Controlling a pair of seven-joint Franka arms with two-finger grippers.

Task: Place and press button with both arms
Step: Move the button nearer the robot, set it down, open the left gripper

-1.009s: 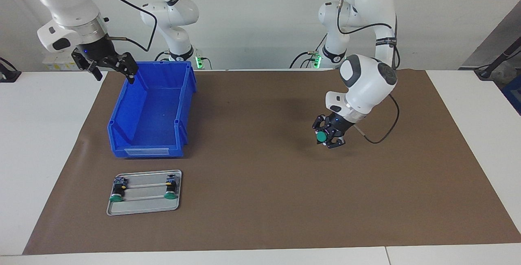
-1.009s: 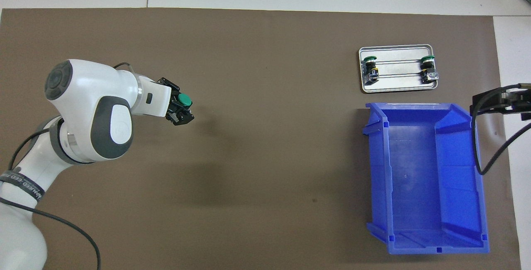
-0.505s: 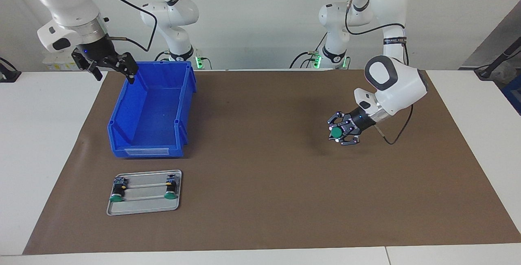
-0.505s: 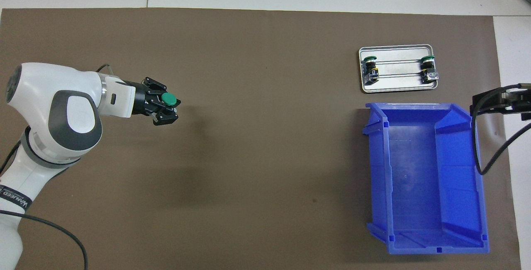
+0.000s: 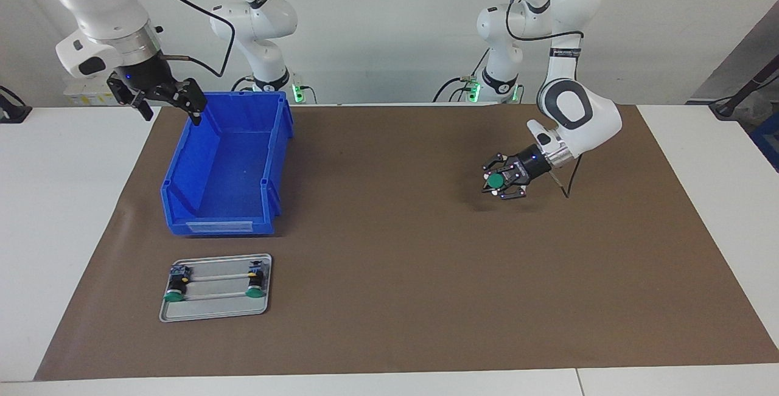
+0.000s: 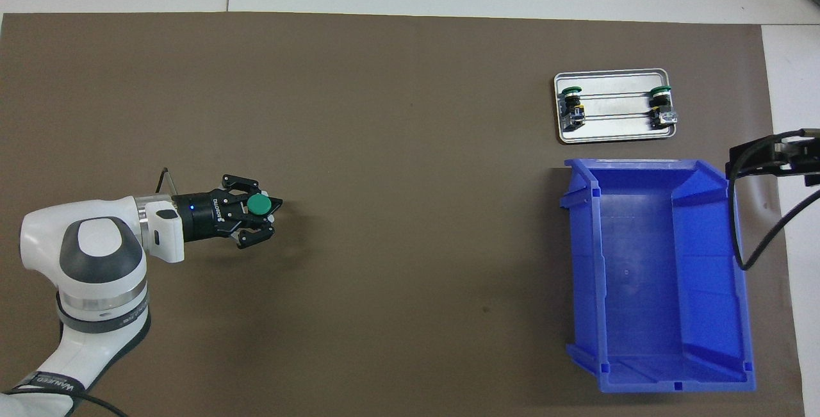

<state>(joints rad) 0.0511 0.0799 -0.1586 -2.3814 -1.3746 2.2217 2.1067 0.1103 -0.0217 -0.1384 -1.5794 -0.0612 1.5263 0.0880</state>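
My left gripper [image 5: 500, 184] is shut on a button [image 5: 496, 182] with a round green cap and holds it a little above the brown mat toward the left arm's end of the table. Both show in the overhead view, the gripper [image 6: 259, 220] slanting down and the green cap [image 6: 258, 204] facing up. My right gripper [image 5: 164, 101] hangs open and empty over the rim of the blue bin [image 5: 182, 171], at its end farthest from the robots. It shows at the edge of the overhead view [image 6: 778, 157].
A small metal tray [image 5: 214, 311] lies on the mat farther from the robots than the bin and holds two more green-capped buttons [image 5: 174, 295] [image 5: 254, 290]. It also shows in the overhead view [image 6: 612, 136]. The brown mat [image 5: 389, 262] covers most of the white table.
My left arm has swung its wrist down and carried the button toward the robots, lower over the mat. The right arm has not moved.
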